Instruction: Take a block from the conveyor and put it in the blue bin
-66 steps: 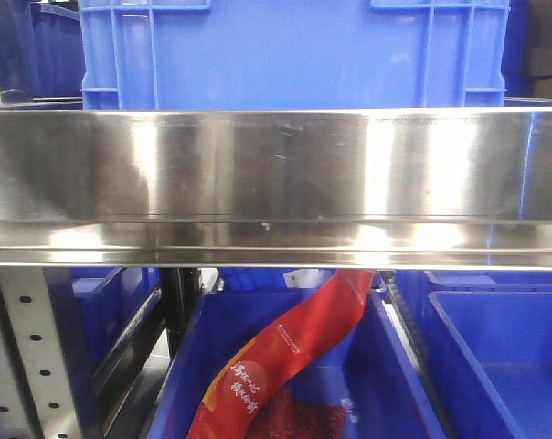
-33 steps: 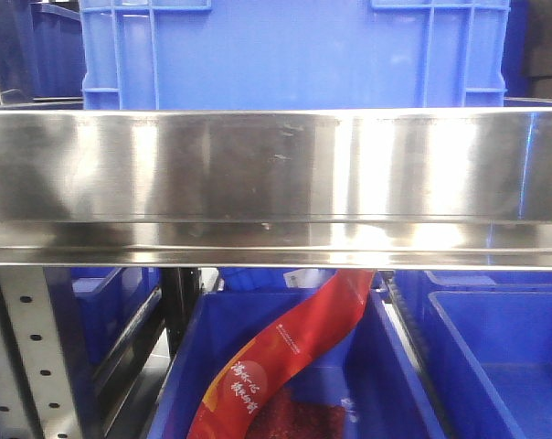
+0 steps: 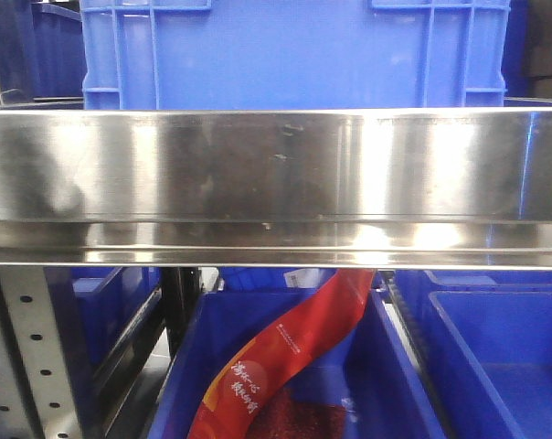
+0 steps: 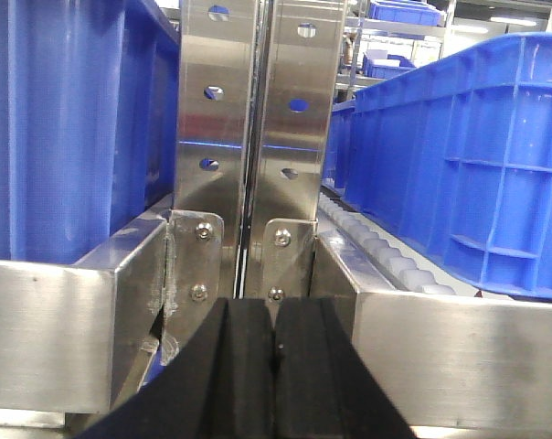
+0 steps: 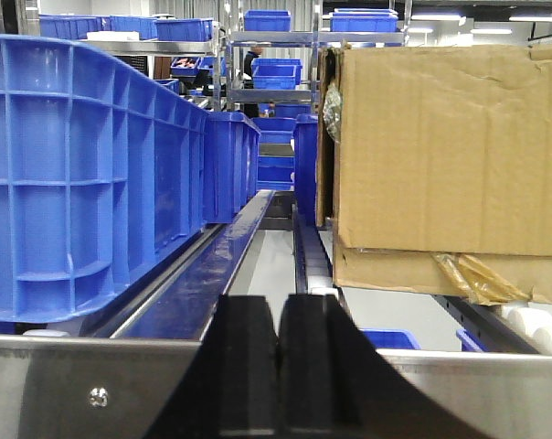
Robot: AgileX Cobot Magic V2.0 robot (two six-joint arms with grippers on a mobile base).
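Observation:
No block and no dark belt with a red frame show in any view. My left gripper (image 4: 274, 340) is shut with nothing between its black fingers, facing a steel shelf upright (image 4: 253, 137). My right gripper (image 5: 278, 343) is shut and empty, just behind a steel rail (image 5: 75, 384). A large blue bin (image 3: 294, 55) stands on the steel shelf in the front view. Blue bins also show in the left wrist view (image 4: 477, 155) and the right wrist view (image 5: 84, 165). Neither gripper shows in the front view.
A steel shelf front (image 3: 276, 183) fills the front view. Below it a blue bin (image 3: 294, 384) holds a red packet (image 3: 285, 357). White rollers (image 4: 386, 256) run beside the left upright. A cardboard box (image 5: 450, 155) stands at the right.
Only the reflections on the steel shelf front have shifted a little. The bins and the red packet have not moved.

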